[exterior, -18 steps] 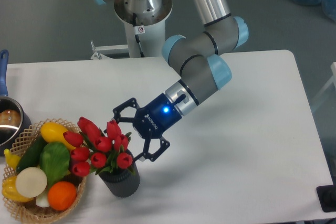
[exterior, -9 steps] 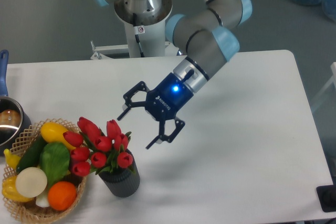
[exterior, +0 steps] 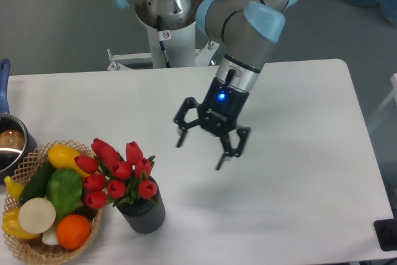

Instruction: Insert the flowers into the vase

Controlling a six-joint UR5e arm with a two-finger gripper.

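Tulips standing in the vase, pincer spread and empty above the middle of the surface.

The flowers (exterior: 118, 175) sit at lower left of the frame, stems down in the vase (exterior: 142, 214), red heads fanning wider than its rim and leaning toward the basket (exterior: 31, 246) just beside it. The pincer (exterior: 201, 151) hangs well apart from them, fingers wide, holding nothing. The bunch looks light and soft: buds would likely crush or bend, so any hold belongs low on the gathered stems, not the heads. The ribbed vase looks stiff and easy to grip, yet light enough to tip if the bunch is nudged sideways.
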